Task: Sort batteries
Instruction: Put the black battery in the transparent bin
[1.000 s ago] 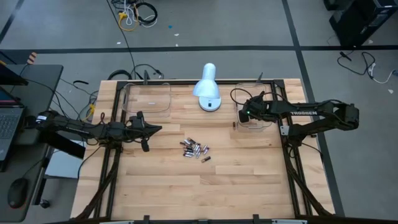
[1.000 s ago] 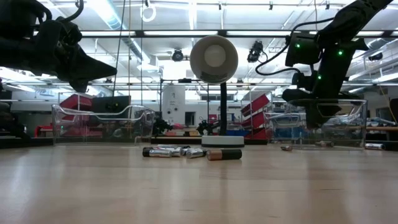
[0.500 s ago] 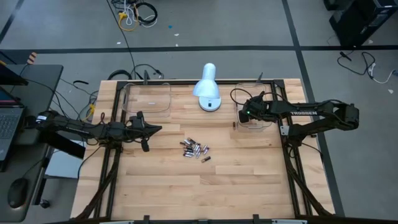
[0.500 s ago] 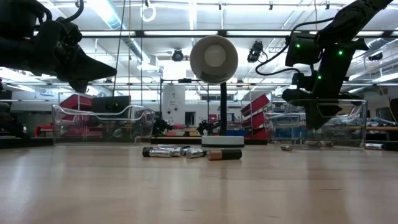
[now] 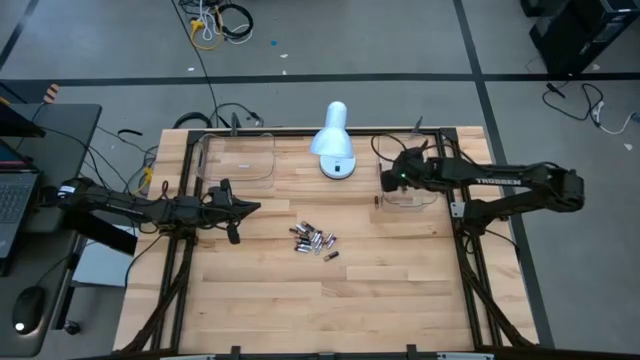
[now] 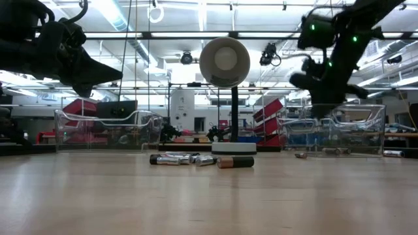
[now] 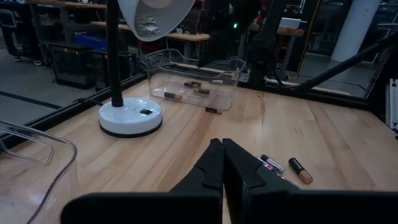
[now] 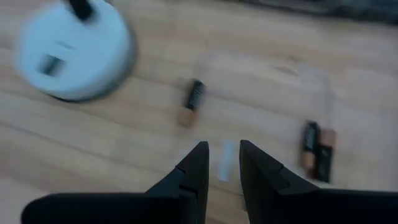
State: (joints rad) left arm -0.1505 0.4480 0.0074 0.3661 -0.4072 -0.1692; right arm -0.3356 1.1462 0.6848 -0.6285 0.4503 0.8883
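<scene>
Tabletop point(image 5: 380, 290): pale wooden planks in a dark frame, seen whole from above.
Batteries, main group point(image 5: 313, 240): a loose cluster near the centre of the tabletop, lying flat on their sides; long axes mixed, most running roughly left to right or slightly slanted. In the low view they lie in a row point(image 6: 179, 158) in front of the lamp base.
Coppery battery point(image 5: 331, 256): just near and right of the cluster, apart from it, long axis roughly left to right; in the low view it lies broadside point(image 6: 235, 162).
Stray battery point(image 5: 376, 201): alone on the wood just left of the right tray, long axis running near to far.
Sorted batteries point(image 7: 196, 89): a few dark and coppery ones lie flat on the floor of the right tray, axes varied.
Right tray point(image 5: 412, 197): clear plastic, far right of the tabletop.
Left tray point(image 5: 240, 155): clear plastic, far left of the tabletop.
Desk lamp point(image 5: 333, 140): white, round base, standing at the far edge between the two trays.
Left gripper point(image 5: 240, 210): fingers pressed together, holding nothing, hovering above the tabletop left of the cluster.
Right gripper point(image 8: 219, 163): above the left part of the right tray, fingers slightly parted, nothing between them.
</scene>
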